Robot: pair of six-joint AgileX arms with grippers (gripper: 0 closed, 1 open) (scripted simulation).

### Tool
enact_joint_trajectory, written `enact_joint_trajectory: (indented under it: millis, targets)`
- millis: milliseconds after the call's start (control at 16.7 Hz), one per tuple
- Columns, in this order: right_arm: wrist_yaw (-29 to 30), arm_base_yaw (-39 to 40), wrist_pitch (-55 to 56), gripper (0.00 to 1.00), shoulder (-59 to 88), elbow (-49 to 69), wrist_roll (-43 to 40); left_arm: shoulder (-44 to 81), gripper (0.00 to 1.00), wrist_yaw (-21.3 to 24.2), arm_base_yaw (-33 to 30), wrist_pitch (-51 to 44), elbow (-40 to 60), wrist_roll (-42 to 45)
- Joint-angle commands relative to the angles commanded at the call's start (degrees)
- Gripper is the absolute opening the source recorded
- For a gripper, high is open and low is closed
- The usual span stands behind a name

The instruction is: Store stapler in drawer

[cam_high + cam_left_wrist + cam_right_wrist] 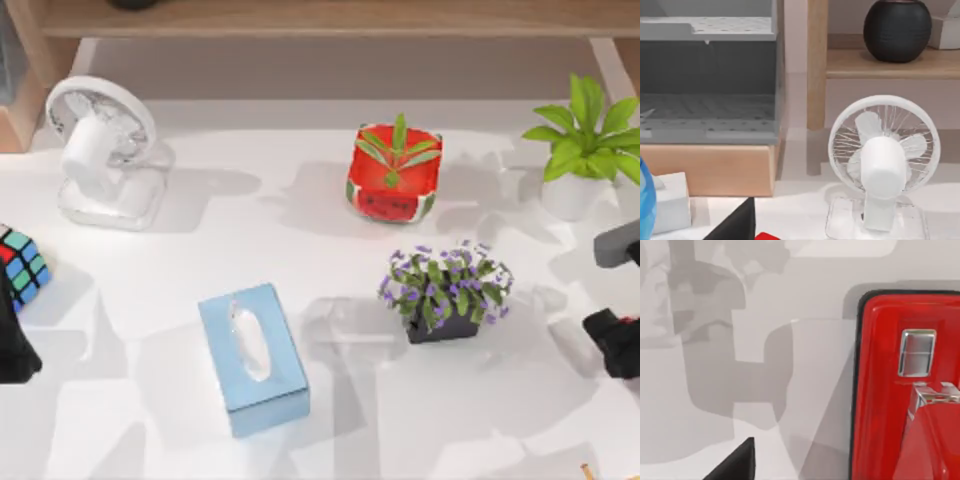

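Right pincer [622, 340] near red stapler [905, 390].

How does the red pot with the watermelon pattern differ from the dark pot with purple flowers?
The watermelon pot is bright red with a green-and-white rim; the purple-flower pot is dark, nearly hidden under its plant. The first holds a few long green leaves, the second many small purple blooms. The first stands farther back on the table. Both stand upright, right of centre.
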Motion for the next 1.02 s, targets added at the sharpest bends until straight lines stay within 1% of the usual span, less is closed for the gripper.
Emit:
enact_joint_trajectory:
  millis: [300,1020]
  targets:
    - [0.0,0.03,1.09,1.0,0.56,-0.68,0.03,0.0,1.0,0.0,0.0,0.0,0.0,0.0]
    - [0.0,0.03,1.09,0.1,0.56,-0.68,0.03,0.0,1.0,0.0,0.0,0.0,0.0,0.0]
